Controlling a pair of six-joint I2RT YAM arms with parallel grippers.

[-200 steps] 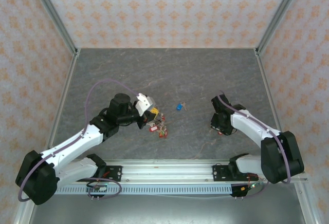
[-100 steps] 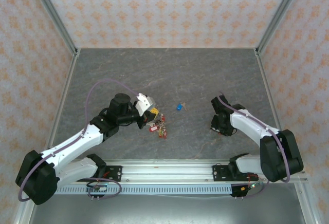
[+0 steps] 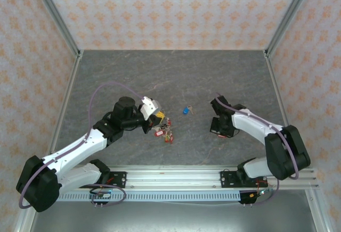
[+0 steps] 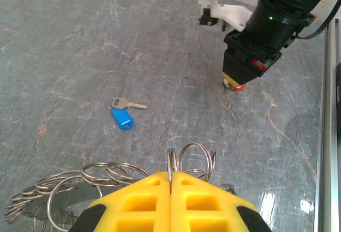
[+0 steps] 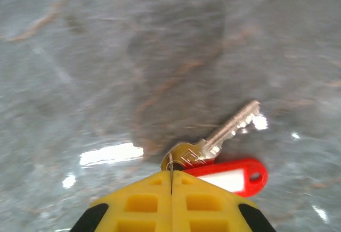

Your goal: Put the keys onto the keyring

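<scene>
The right gripper (image 5: pixel 171 181) is clenching the key (image 5: pixel 230 124) by its small ring, with blade and red tag (image 5: pixel 229 177) sticking out just beyond the fingertips. The left gripper (image 4: pixel 170 181) is pinching the keyring (image 4: pixel 196 145) upright at its tips. The key is likely handling light, stiff and slick, so the small ring is offering the surest hold.

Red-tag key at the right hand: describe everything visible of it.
Small key with a brass-coloured head and silver blade angled up-right in the wrist view, on a small ring with a red plastic tag holding a white label. The shut right hand pinches it at that ring. Contact with the grey table is unclear.
</scene>
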